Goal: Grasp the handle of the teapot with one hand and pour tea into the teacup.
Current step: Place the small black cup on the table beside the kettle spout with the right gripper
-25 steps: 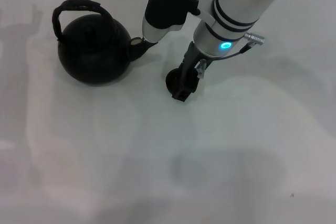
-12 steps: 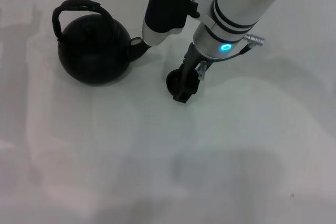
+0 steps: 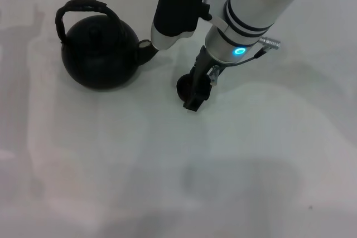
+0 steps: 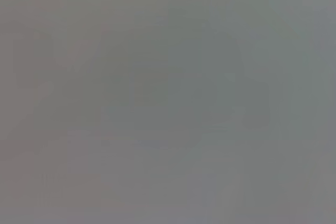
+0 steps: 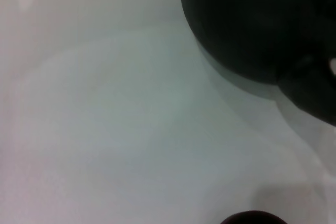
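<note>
Right pincer at the teacup, apparently gripping its rim. Teapot sits on the bench, handle free. Left pincer's state: cannot tell.

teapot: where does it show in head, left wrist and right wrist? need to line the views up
Head view: the teapot stands upper left on the white table, its spout toward the teacup, where the right gripper is.
Left wrist view: not in it; nothing recognisable shows.
Right wrist view: a large dark round mass in one corner, probably the teapot.
Shared landmark: the white table.
</note>
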Action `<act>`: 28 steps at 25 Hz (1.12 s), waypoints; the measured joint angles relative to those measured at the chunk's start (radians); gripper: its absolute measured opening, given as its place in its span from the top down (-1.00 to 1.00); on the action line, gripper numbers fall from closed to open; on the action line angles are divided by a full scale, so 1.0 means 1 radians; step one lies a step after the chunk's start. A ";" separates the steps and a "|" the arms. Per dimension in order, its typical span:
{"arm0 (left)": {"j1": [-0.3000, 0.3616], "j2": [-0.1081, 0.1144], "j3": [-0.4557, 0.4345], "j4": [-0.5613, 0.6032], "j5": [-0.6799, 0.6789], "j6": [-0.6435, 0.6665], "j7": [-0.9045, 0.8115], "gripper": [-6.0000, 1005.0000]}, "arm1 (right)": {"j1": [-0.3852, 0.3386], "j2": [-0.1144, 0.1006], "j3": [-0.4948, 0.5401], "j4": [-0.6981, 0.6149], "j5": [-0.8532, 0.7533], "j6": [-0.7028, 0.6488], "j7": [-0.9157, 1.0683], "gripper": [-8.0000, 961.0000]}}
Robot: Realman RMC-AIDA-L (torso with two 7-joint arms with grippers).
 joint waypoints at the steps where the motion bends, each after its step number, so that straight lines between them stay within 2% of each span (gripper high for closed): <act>1: 0.000 0.000 0.000 0.000 0.000 0.000 0.000 -0.75 | 0.000 0.000 0.000 0.000 0.000 0.000 0.000 -0.68; 5: 0.000 0.000 0.000 0.000 0.000 0.000 0.000 -0.75 | -0.002 0.000 0.006 -0.001 0.000 0.001 -0.009 -0.72; 8: 0.002 0.000 0.000 0.000 0.000 0.000 0.000 -0.75 | -0.021 0.000 0.049 -0.010 0.001 0.001 -0.030 -0.76; 14: 0.007 0.000 0.000 -0.002 0.000 0.001 0.000 -0.75 | -0.107 0.000 0.240 -0.044 0.002 -0.009 -0.120 -0.76; 18: 0.008 -0.001 0.000 -0.005 0.000 0.015 0.000 -0.75 | -0.142 -0.001 0.309 -0.046 0.014 -0.010 -0.146 -0.75; 25: 0.007 -0.001 0.000 -0.007 0.000 0.024 0.003 -0.75 | -0.229 -0.006 0.470 -0.041 0.157 -0.021 -0.286 -0.75; 28: 0.007 -0.002 0.000 -0.008 0.000 0.024 0.007 -0.75 | -0.285 -0.008 0.598 -0.028 0.198 -0.013 -0.344 -0.75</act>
